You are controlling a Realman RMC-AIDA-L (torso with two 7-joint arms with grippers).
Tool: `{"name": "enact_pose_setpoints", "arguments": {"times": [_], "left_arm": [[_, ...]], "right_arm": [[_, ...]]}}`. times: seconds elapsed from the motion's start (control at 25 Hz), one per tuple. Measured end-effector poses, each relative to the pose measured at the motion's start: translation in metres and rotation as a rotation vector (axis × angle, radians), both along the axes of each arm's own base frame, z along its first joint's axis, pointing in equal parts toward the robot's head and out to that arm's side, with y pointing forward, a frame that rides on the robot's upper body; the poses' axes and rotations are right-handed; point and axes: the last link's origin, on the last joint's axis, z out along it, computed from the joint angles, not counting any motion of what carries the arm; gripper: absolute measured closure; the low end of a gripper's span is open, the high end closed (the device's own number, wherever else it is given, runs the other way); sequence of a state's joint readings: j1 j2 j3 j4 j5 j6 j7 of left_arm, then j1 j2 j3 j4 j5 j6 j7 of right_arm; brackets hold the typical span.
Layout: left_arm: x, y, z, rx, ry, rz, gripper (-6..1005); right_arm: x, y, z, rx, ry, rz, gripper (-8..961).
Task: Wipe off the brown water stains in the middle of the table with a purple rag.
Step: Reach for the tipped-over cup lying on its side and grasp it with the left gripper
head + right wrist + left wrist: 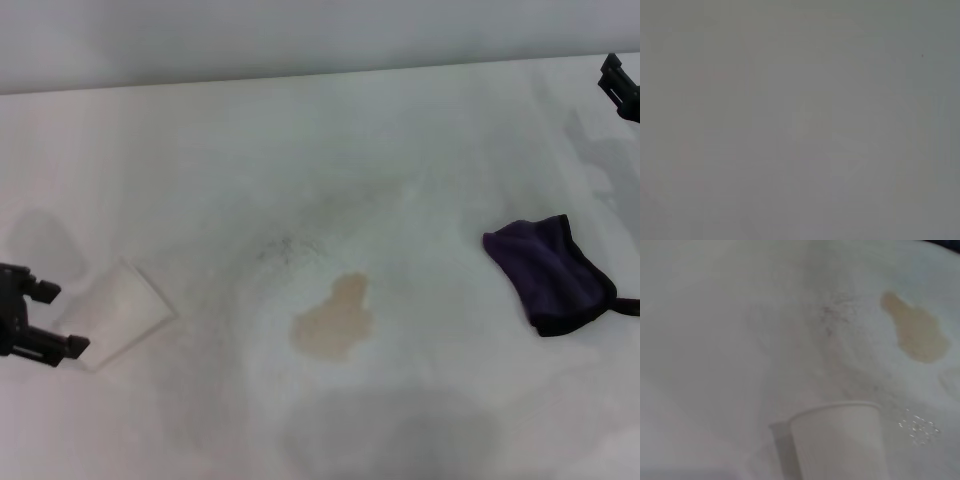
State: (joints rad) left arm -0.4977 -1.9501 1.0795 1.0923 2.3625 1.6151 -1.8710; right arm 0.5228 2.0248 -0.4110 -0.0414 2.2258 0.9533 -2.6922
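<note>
The brown water stains (335, 320) form a pale tan blotch in the middle of the white table (300, 150); they also show in the left wrist view (915, 332). The purple rag (548, 272) lies crumpled on the table to the right of the stain, its black loop pointing right. My right gripper (620, 85) hangs at the far right edge, well behind the rag, only partly in view. My left gripper (55, 318) is at the left edge with its fingers apart, far from the rag. The right wrist view shows only blank grey.
A white paper cup (120, 310) sits just beyond my left gripper's fingertips, left of the stain; it also shows in the left wrist view (837, 442). Faint grey speckles (285, 250) mark the table behind the stain.
</note>
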Motion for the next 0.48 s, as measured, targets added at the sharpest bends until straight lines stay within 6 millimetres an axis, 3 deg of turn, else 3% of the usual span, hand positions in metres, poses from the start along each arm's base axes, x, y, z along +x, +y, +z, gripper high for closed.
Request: {"name": "enact_pose_setpoints", "arguments": {"times": [0.48], "left_arm": [[0.006, 0.013, -0.016, 0.019, -0.013, -0.034, 127]], "right_arm": [[0.001, 0.0, 0.002, 0.004, -0.002, 0.001, 108]]}}
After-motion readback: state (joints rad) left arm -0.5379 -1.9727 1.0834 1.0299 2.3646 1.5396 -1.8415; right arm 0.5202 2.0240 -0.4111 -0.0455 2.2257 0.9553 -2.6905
